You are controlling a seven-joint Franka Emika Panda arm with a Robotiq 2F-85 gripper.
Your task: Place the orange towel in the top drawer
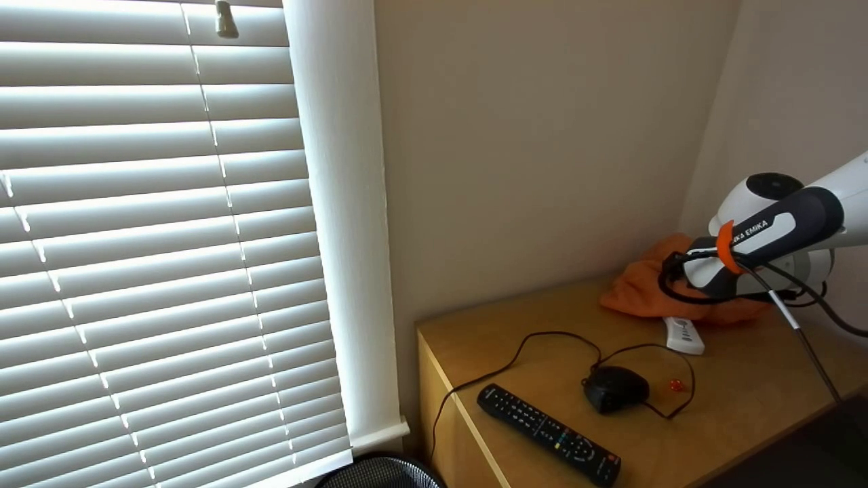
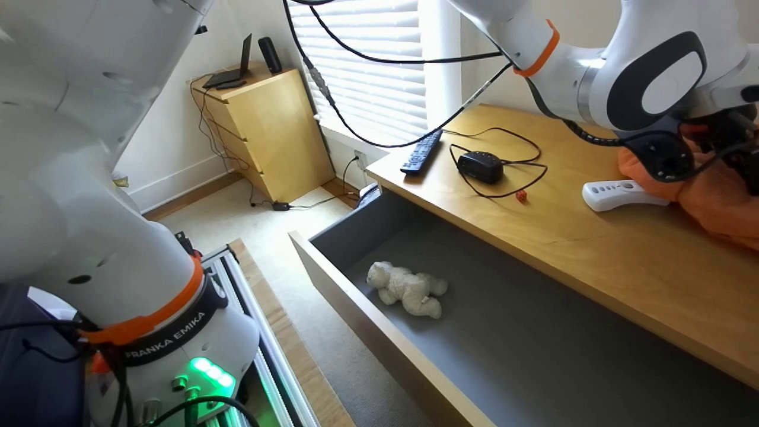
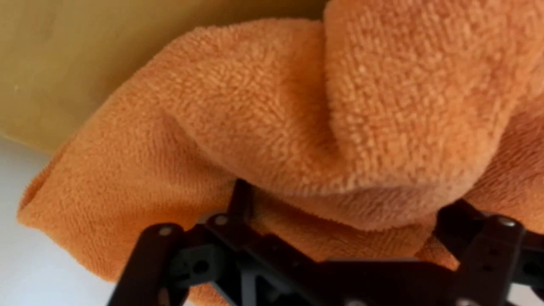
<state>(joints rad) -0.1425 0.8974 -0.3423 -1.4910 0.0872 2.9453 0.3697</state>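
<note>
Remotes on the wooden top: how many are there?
2: in both exterior views, a black remote lies near an edge of the wooden top, and a white remote lies against the orange towel, which could hide others.

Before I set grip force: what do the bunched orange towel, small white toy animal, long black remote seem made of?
Bunched orange towel: matte terry, by its looped pile; cotton or synthetic, can't tell.
Small white toy animal: probably plush, matte, fuzzy surface.
Long black remote: likely smooth plastic, clean straight edges.
</note>
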